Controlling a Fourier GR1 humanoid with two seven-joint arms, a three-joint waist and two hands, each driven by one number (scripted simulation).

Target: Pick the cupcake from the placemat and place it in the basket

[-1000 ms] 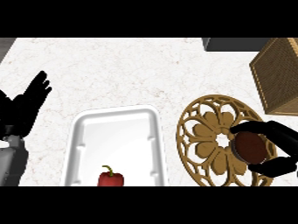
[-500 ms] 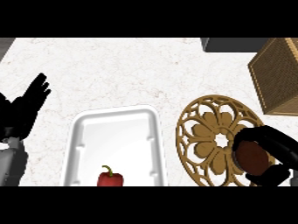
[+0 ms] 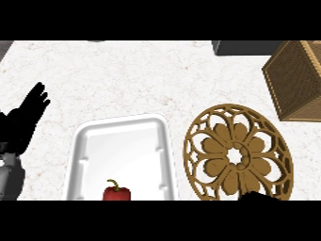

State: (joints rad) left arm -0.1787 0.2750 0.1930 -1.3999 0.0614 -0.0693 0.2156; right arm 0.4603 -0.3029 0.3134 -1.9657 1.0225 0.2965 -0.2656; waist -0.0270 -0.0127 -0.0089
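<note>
Half done at best: no cupcake visible on placemat (image 3: 238, 153); basket (image 3: 305, 82) at two o'clock unfilled. Right hand (image 3: 263, 197) barely visible at five, fingers untellable; left hand (image 3: 13, 122) at nine resting, fingers straight, holding nothing.

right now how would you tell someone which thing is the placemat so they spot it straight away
Start at the white marbled counter and look right of the white tray that holds a red pepper. The placemat is the round golden-brown disc there, below the square wicker basket. Only it is flat with a cut-out flower pattern.
</note>
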